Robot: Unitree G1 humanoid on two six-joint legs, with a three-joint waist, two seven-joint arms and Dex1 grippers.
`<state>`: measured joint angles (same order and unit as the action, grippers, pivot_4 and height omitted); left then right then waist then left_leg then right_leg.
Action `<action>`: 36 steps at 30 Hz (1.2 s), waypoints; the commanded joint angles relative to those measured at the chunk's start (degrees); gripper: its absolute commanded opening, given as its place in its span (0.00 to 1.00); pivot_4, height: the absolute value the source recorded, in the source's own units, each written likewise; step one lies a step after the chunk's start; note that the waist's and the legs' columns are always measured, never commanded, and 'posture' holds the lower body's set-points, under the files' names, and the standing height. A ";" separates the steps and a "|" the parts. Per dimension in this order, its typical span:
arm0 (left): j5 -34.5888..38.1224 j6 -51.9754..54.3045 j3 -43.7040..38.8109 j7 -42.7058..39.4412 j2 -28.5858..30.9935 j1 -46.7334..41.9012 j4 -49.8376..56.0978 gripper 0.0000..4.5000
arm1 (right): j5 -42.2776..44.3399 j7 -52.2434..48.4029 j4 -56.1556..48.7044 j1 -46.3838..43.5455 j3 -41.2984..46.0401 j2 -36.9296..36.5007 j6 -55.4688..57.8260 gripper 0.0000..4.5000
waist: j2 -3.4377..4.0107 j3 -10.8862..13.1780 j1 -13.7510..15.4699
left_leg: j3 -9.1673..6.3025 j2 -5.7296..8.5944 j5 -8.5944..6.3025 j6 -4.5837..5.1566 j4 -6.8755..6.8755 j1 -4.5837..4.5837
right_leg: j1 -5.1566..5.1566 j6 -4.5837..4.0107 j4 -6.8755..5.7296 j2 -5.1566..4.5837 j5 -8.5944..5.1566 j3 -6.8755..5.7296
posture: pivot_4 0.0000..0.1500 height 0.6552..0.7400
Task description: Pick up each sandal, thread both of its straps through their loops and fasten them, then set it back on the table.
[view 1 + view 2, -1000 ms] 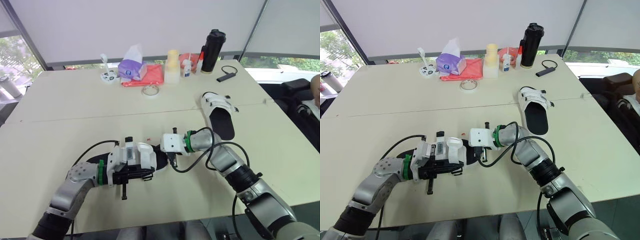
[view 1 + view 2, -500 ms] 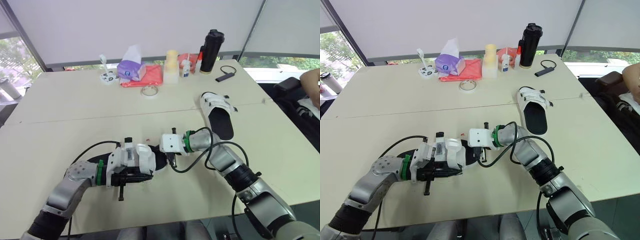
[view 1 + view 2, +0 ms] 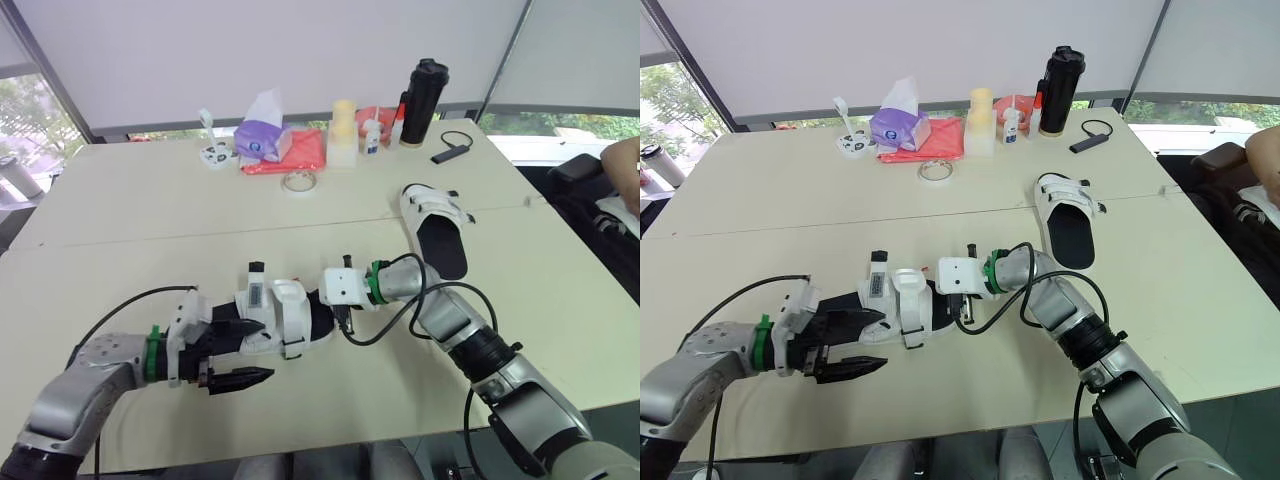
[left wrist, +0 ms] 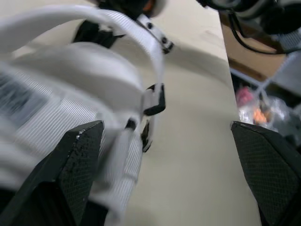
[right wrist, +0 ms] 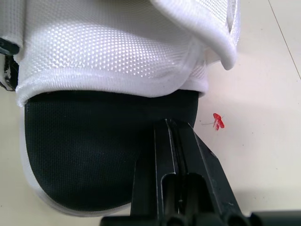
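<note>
One white sandal point(image 3: 287, 312) with a black footbed lies near the table's front edge, its straps point(image 4: 70, 89) and a black loop point(image 4: 159, 100) close up in the left wrist view. My left gripper point(image 3: 248, 352) is open just left of it, one finger point(image 4: 77, 160) against the straps, holding nothing. My right gripper point(image 3: 343, 318) is shut, its fingertips point(image 5: 170, 136) touching the edge of the black footbed point(image 5: 84, 150). A second white sandal point(image 3: 437, 228) lies farther back on the right, apart from both grippers.
Along the table's far edge stand a purple tissue pack point(image 3: 265, 138), a red cloth point(image 3: 303, 150), a tape roll point(image 3: 299, 181), a pale bottle point(image 3: 345, 130), a black flask point(image 3: 424, 100) and a small black device point(image 3: 450, 153). A person's arm point(image 3: 622, 160) shows at the right edge.
My left gripper opened, released the sandal's straps and drew back to the left. The sandal and my right gripper stayed put.
</note>
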<state>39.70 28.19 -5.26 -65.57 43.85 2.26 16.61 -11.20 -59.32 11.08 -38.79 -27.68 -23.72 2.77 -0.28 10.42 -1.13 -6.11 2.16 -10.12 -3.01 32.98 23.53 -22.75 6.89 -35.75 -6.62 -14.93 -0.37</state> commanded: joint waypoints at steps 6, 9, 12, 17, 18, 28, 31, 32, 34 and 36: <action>8.18 8.76 -7.00 -1.67 4.56 3.95 3.64 0.99 | -1.54 -0.62 2.63 0.07 -1.35 -0.17 -0.50 0.00 | 0.01 0.01 -0.12 | 0.01 -0.01 -0.07 -0.12 0.00 0.00 | -0.02 -0.06 0.00 -0.05 0.03 0.01 | 1.00 1.00; 6.39 7.46 -6.57 -6.17 7.61 8.46 4.80 0.99 | -1.59 -0.71 2.72 0.01 -1.36 -0.14 -0.69 0.00 | -0.01 0.01 -0.18 | 0.04 -0.01 -0.09 -0.15 -0.01 0.03 | -0.25 -0.17 0.07 -0.04 0.09 0.01 | 1.00 1.00; 1.74 2.96 -4.84 -9.04 9.07 12.03 3.75 0.99 | -1.61 -0.74 2.88 -0.08 -1.37 -0.04 -0.82 0.00 | -0.01 0.01 -0.11 | 0.09 -0.03 -0.12 -0.20 -0.01 0.09 | -0.35 -0.19 0.09 -0.08 0.10 0.02 | 1.00 1.00; -1.22 -0.72 -1.99 -7.53 5.29 12.25 3.45 0.99 | -1.64 -0.73 2.77 0.02 -1.35 -0.01 -0.74 0.00 | -0.01 0.00 -0.10 | 0.10 -0.14 -0.14 -0.22 -0.01 0.24 | -0.44 -0.31 0.30 -0.14 0.17 0.02 | 1.00 1.00; -2.62 -1.84 -0.37 -6.13 3.55 11.32 3.50 0.99 | -1.69 -0.72 2.62 0.12 -1.40 0.01 -0.66 0.00 | 0.03 -0.01 -0.08 | 0.10 -0.14 -0.14 -0.22 0.00 0.28 | -0.46 -0.31 0.33 -0.14 0.17 0.02 | 1.00 1.00; -12.43 -10.35 9.21 -0.35 -7.60 3.42 -4.23 0.99 | -1.50 -1.00 1.33 0.44 -1.14 -0.44 0.40 0.00 | -0.03 -0.04 0.25 | 0.30 -0.03 -0.02 -0.04 0.00 0.33 | -0.38 -0.32 0.06 0.11 0.23 -0.02 | 1.00 1.00; -14.87 -13.71 9.35 1.54 -9.60 2.09 -6.10 0.99 | -1.49 -1.11 0.88 0.53 -1.07 -0.68 0.79 0.00 | -0.02 -0.04 0.40 | 0.29 -0.04 -0.02 -0.04 0.05 0.31 | -0.36 -0.34 0.03 0.12 0.23 -0.03 | 1.00 1.00; -14.95 -13.91 9.34 1.44 -9.78 2.00 -6.28 0.99 | -1.47 -1.13 0.78 0.58 -1.06 -0.73 0.89 0.00 | -0.03 -0.04 0.43 | 0.28 -0.05 -0.02 -0.04 0.09 0.31 | -0.35 -0.35 0.04 0.12 0.24 -0.03 | 1.00 1.00; -15.23 -14.75 9.44 1.42 -10.21 1.85 -6.59 0.99 | -1.45 -1.15 0.57 0.69 -1.04 -0.81 1.07 0.00 | -0.02 -0.05 0.41 | 0.27 -0.04 -0.08 -0.13 0.14 0.30 | -0.37 -0.35 0.05 0.09 0.24 -0.03 | 1.00 1.00; -15.93 -16.93 9.26 2.76 -11.50 1.84 -6.43 0.99 | -1.36 -1.17 0.09 0.96 -1.03 -0.79 1.52 0.00 | -0.01 -0.05 0.44 | 0.28 -0.04 -0.09 -0.15 0.14 0.30 | -0.36 -0.35 0.07 0.05 0.24 -0.03 | 1.00 1.00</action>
<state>24.91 13.08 4.86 -65.63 33.26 4.72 10.55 -11.39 -59.86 11.12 -39.11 -27.39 -24.08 3.11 -0.30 10.37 -0.69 -5.84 2.13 -10.21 -3.15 33.12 23.84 -23.12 6.53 -35.67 -6.60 -14.69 -0.40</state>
